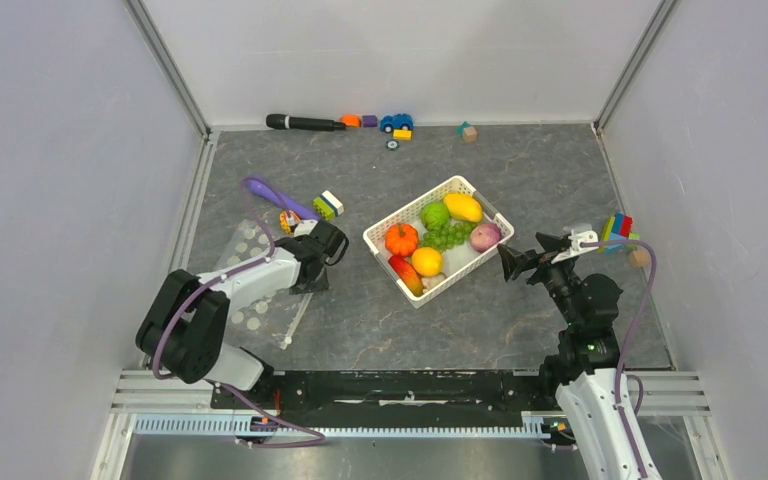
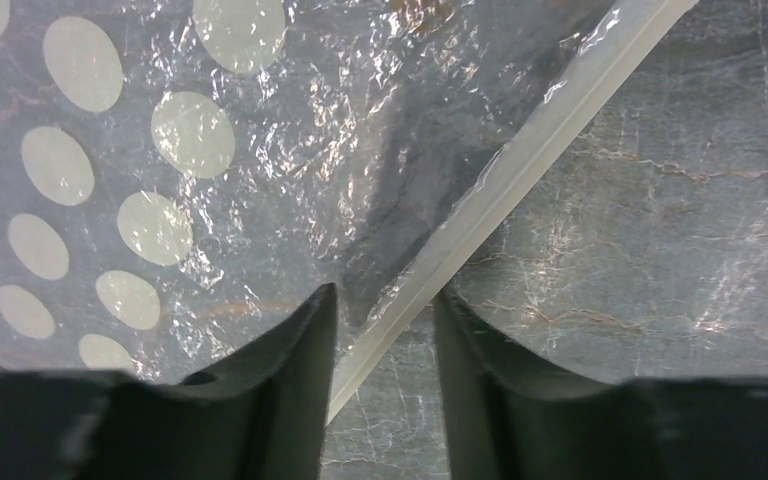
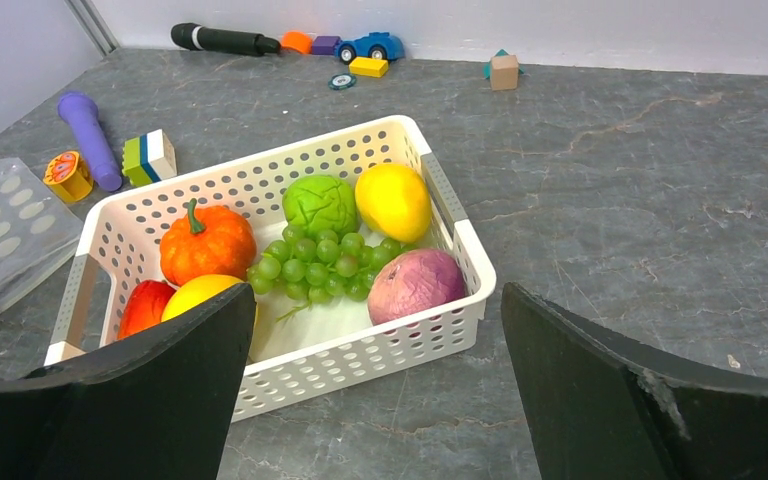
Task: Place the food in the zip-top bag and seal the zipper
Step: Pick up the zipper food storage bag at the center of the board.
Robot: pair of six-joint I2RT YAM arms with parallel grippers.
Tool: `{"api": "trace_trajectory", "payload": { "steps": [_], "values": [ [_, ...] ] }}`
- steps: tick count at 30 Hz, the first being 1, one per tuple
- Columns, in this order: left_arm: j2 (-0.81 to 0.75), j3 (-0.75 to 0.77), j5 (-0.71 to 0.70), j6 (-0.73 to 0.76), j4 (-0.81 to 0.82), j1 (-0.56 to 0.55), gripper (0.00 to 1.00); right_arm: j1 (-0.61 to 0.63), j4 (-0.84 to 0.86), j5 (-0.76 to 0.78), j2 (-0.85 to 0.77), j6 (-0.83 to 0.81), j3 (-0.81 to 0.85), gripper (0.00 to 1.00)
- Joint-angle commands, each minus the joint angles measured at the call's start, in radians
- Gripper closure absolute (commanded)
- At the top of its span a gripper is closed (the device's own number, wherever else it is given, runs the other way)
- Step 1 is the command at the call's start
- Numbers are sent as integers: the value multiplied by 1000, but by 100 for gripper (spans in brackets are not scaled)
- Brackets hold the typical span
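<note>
Left claw (image 2: pixel 382 303) astride zipper (image 2: pixel 520 170), jaws apart; contact unclear, bag (image 2: pixel 290 190) cropped.

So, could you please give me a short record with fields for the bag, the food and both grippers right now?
zip-top bag: lying flat, no food seen in it
left gripper: open, jaws either side of the bag's mouth edge
zipper: runs diagonally between the left jaws
food: pumpkin, green fruit, mango, grapes, onion, all in the white basket
right gripper: wide open, holding nothing, facing the basket
progress: nothing bagged yet
</note>
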Motion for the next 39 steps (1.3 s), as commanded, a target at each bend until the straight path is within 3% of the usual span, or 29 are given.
{"api": "trace_trajectory", "payload": {
  "steps": [1, 4, 5, 6, 15, 20, 25, 31, 35, 39],
  "values": [
    [5, 3, -34, 36, 56, 0, 61, -1, 37, -20, 1, -13, 5, 2],
    [-3, -12, -17, 47, 83, 0, 82, -1, 37, -36, 7, -16, 7, 2],
    [-4, -14, -16, 48, 88, 0, 94, 0, 37, -41, 9, -16, 10, 2],
    [-7, -15, -16, 49, 90, 0, 98, -1, 36, -44, 8, -17, 9, 2],
    [-128, -5, 78, 40, 61, -3, 98, 0, 46, -72, -2, 6, 5, 2],
    [-327, 20, 180, -13, 19, -7, 98, 0, 55, -280, 54, -3, 34, 2],
    [-488, 64, 304, -57, 9, -14, 98, 26, 217, -375, 81, 142, 1, 2],
    [-474, 181, 420, -80, -49, -32, 98, 277, 243, -183, 146, 143, 56, 2],
    [-414, 276, 426, -83, -115, -76, 98, 539, 279, -41, 331, 108, 137, 2],
    [-382, 349, 350, -81, -185, -124, 98, 779, 238, 209, 551, 40, 300, 2]
  ]
}}
